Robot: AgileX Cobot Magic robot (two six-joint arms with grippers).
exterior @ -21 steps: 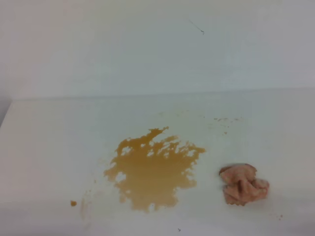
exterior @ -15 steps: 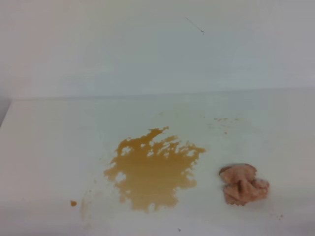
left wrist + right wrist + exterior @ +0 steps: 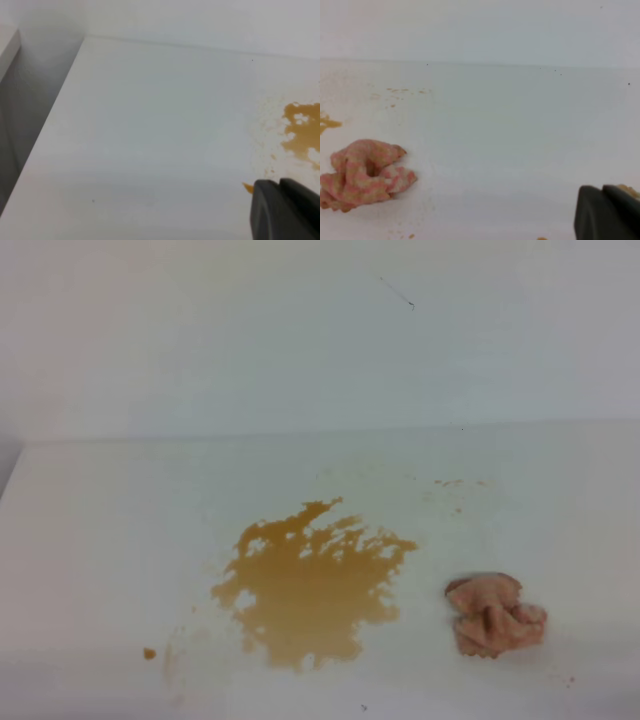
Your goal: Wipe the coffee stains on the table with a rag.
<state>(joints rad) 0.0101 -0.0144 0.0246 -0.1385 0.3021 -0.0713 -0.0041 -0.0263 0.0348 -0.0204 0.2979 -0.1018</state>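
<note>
Lying crumpled on your desk [image 3: 120, 520], the rag [image 3: 495, 615] sat beside the coffee stains [image 3: 310, 585]; your right jaws were closed empty, left jaws' state unclear.

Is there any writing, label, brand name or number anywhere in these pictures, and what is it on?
None: no view shows readable text.
The table is plain white, the rag plain pink, the coffee stains just a brown blotch.
The dark tool tips in both wrist views show no marking.

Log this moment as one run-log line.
phase: pre-grasp | rag: crumpled, right of coffee stains, untouched | right end effector: shut, empty | table: unwiped
</note>
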